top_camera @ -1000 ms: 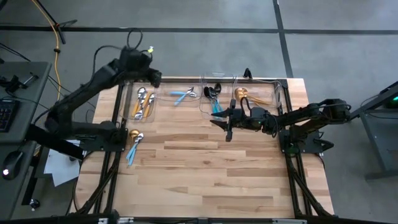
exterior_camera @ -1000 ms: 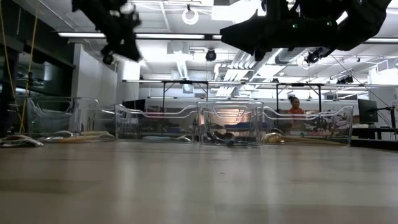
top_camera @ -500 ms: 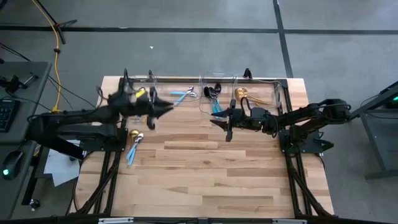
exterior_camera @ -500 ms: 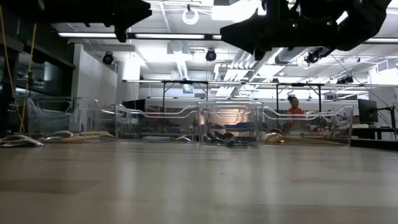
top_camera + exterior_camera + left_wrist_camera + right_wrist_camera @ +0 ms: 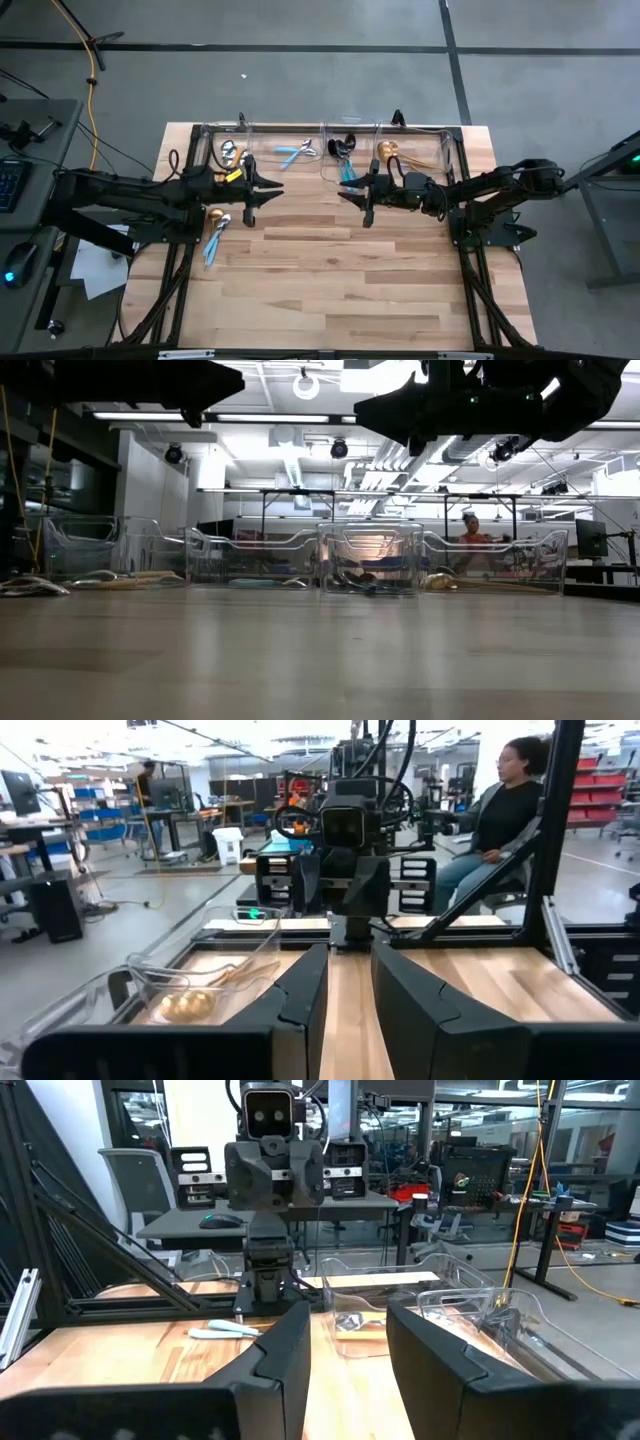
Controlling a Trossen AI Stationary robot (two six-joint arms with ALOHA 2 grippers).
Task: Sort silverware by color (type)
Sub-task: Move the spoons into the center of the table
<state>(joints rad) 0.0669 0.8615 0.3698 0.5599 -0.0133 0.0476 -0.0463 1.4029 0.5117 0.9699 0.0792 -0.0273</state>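
Both grippers hang open and empty above the table, facing each other. My left gripper [image 5: 265, 190] [image 5: 348, 990] is level, pointing toward the table's right. My right gripper [image 5: 352, 197] [image 5: 350, 1345] points toward the left. Four clear bins stand along the far edge. They hold orange-handled pieces [image 5: 230, 153], light-blue-handled pieces [image 5: 293, 152], black pieces with blue handles [image 5: 343, 157] and gold pieces [image 5: 395, 152] [image 5: 185, 1005]. A gold spoon [image 5: 215, 215] and light-blue-handled pieces [image 5: 212, 242] [image 5: 225, 1328] lie flat on the wood near the left edge, below and behind my left gripper.
The clear bins [image 5: 370, 560] form a row across the far side. Black frame rails [image 5: 185, 230] run along the left and right table edges. Bare wood [image 5: 330, 280] fills the middle and near part. A person [image 5: 505, 805] sits beyond the table's right side.
My left arm has swung down from above the leftmost bin at the far edge, toward the near side and the table's middle. It has turned level, so its gripper now points right at my right gripper. The silverware has stayed put.
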